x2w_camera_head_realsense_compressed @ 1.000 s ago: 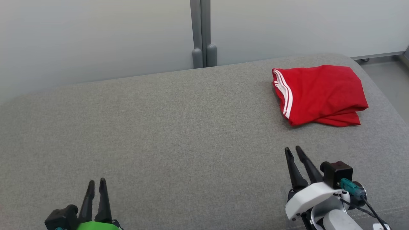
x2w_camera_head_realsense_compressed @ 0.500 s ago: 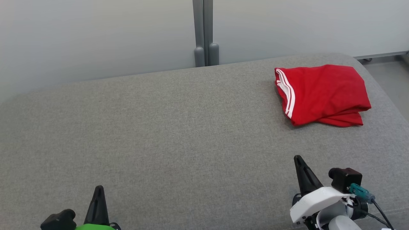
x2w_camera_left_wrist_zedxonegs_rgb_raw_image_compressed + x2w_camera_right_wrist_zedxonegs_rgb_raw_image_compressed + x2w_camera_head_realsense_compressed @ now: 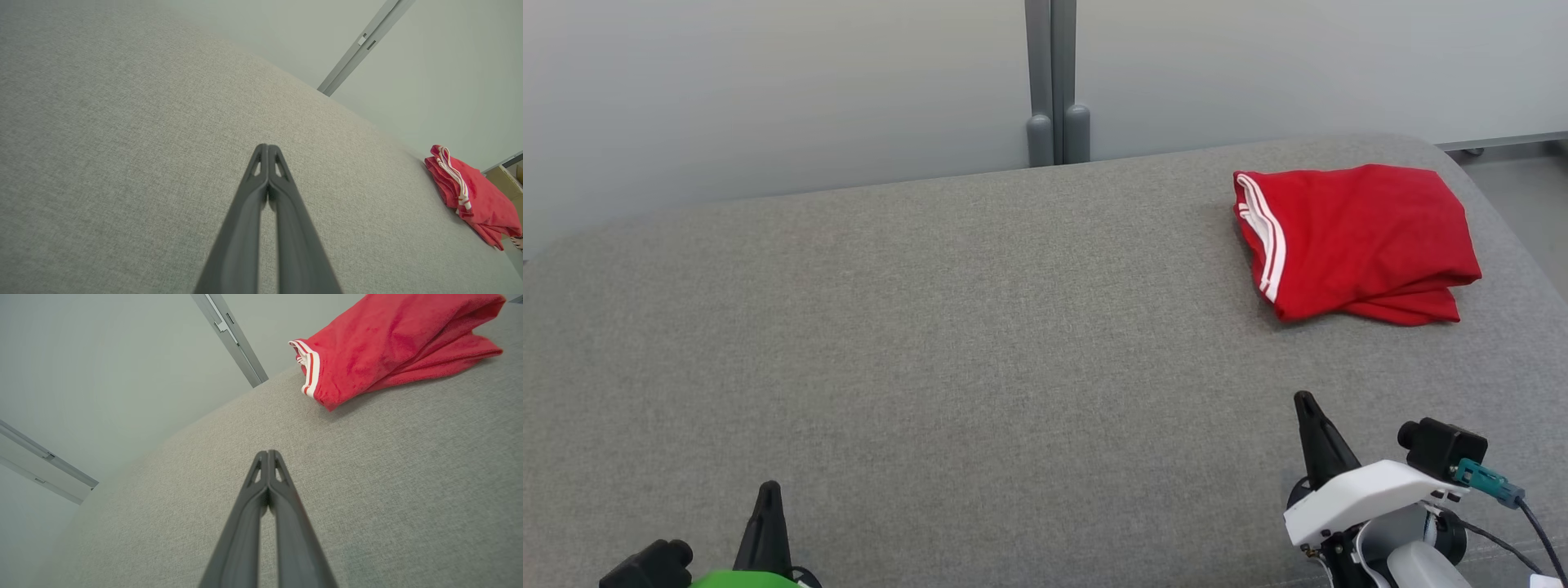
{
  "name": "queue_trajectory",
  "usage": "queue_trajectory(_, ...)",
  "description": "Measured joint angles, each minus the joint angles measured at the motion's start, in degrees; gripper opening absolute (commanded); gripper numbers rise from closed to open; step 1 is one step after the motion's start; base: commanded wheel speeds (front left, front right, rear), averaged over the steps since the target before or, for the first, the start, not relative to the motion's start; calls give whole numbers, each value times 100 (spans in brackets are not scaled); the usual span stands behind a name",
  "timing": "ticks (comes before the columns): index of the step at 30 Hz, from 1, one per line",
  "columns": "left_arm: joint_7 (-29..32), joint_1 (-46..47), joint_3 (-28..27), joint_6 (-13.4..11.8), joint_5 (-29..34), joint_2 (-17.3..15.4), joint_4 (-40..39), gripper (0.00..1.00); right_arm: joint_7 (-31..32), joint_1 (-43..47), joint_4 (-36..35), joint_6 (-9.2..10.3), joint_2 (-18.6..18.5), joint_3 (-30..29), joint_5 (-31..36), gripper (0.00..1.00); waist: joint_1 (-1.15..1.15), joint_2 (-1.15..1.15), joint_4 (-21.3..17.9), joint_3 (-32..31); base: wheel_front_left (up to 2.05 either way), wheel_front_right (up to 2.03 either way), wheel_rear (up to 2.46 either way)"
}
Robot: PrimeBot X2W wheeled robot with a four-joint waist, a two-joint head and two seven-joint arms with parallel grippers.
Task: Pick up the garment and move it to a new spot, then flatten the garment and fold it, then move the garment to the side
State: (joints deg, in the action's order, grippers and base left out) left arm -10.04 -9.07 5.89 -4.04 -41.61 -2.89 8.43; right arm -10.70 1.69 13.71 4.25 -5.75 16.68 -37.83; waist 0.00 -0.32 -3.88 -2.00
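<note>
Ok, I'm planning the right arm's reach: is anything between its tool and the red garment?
Nothing visible stands in the way. Bare grey cushion runs from the shut right tool up to the garment, folded at the far right.

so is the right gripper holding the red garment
No, the right gripper is shut on nothing, and the red garment lies folded on the grey cushion, clear of it.

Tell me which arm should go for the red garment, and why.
Right. The red garment lies at the far right of the grey cushion, just ahead of the right gripper; the left gripper sits across the cushion at the far left. Both are shut, holding nothing.
</note>
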Motion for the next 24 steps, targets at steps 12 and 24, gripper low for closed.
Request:
queue_trajectory(12,257,206,-113,157,-806,0,59,0,227,-9,-2,-166,9,-341,-898,0,0,0,62,36,0,0,0)
queue_trajectory(24,468,359,-234,289,-1551,-2,192,0,459,-69,3,-320,19,-638,-1736,0,0,1,119,68,0,0,0)
